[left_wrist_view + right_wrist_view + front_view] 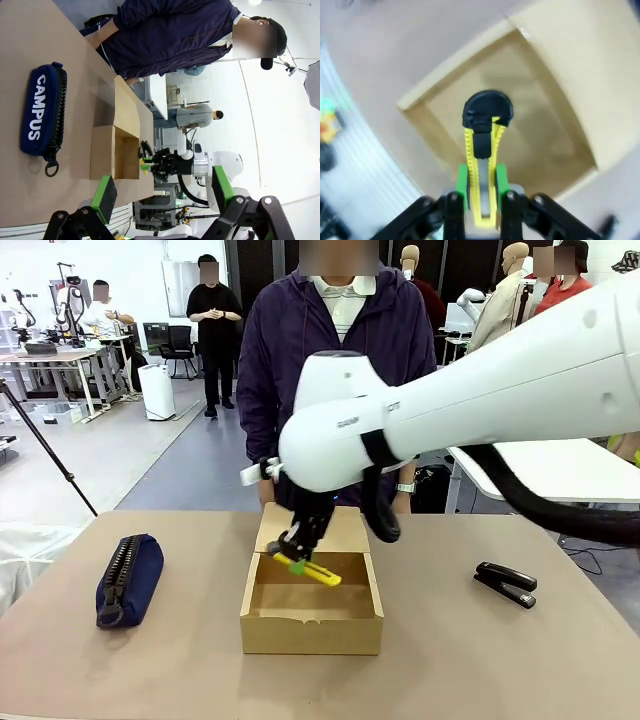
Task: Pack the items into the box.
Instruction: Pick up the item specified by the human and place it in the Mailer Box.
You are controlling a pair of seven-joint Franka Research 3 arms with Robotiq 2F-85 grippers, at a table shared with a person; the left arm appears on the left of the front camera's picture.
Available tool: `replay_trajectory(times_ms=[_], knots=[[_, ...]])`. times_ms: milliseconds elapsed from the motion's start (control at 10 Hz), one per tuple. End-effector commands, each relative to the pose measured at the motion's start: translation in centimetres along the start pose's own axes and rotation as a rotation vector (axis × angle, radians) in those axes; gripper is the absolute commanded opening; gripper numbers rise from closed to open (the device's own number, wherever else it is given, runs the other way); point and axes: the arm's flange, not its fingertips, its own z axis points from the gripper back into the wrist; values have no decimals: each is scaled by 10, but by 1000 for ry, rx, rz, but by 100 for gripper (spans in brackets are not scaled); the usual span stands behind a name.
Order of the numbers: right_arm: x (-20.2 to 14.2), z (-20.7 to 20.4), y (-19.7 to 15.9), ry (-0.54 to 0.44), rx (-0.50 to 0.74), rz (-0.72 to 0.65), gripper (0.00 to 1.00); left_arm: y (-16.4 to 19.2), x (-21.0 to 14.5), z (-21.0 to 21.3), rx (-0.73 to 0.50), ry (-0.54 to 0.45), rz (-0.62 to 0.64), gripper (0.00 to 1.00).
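Note:
The open brown box point(312, 629) sits mid-table with its flap lid folded back toward the person. My right gripper point(287, 552) hangs over the box's far left part, shut on the yellow-and-black utility knife point(312, 570), which slants down above the opening. In the right wrist view the knife point(482, 160) sticks out between the green pads point(462, 182) above the box's inside point(530, 120). The black stapler point(506, 584) lies on the table to the right of the box. My left gripper point(162, 192) is open and holds nothing, well back from the box point(102, 152).
A navy zippered pouch point(128, 578) lies at the table's left. The person point(335, 340) stands at the far edge, right behind the box. Bare table point(480, 660) lies in front of the box and to its right.

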Motion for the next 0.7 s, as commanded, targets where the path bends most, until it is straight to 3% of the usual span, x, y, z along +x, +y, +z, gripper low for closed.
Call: replay_trajectory(times_ms=[0,100,600], knots=[[1,-13,-10,-4,86,494,0,-2,1,0,-16,-2,2,100],[2,-21,-18,15,-10,487,0,-2,1,0,-16,-2,2,100],[-3,-24,-29,18,-45,433,0,-2,1,0,-16,-2,2,100]])
